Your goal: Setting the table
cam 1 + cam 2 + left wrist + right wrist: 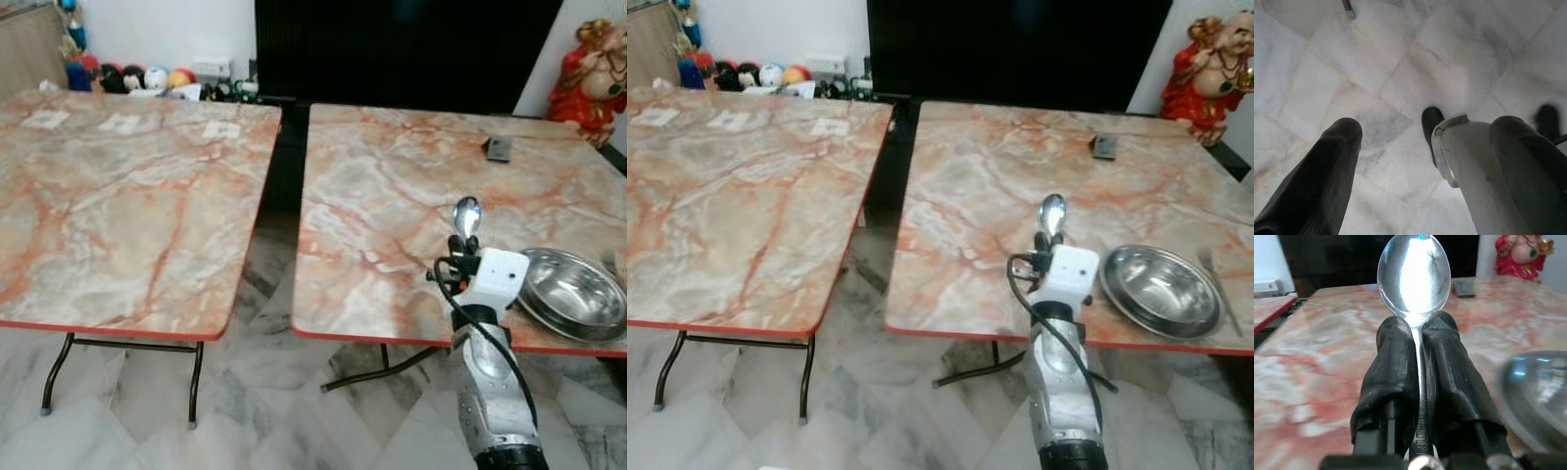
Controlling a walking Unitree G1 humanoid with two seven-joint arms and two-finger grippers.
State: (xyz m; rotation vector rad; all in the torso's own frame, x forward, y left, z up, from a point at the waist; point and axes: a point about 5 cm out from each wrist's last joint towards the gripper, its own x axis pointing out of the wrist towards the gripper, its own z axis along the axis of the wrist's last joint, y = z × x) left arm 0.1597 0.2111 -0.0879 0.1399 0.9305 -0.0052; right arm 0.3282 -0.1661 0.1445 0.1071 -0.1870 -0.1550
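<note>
Pinching the handle of a shiny metal spoon [1414, 276] between its two black fingers [1393, 372], the right gripper [464, 240] is held over the near part of the right marble-patterned folding table with an orange-red edge [392, 196], and the spoon's bowl is pointed up and away from the silver arm. Just to the right of the gripper, a round stainless-steel bowl [573, 294] is seen resting near the table's front edge, and a metal fork [1218, 289] is laid beside the bowl on its far right. A small dark flat object [498, 149] is set near the table's back edge. A second table of the same marble pattern [127, 206] is placed to the left, parted from the first by a narrow gap, with small white papers [220, 129] laid along its far side. The left gripper [1425, 161] is hung low over the pale marble floor [1400, 63], with its fingers spread apart and nothing held between them. A red figurine [593, 73] is stood behind the right table.
</note>
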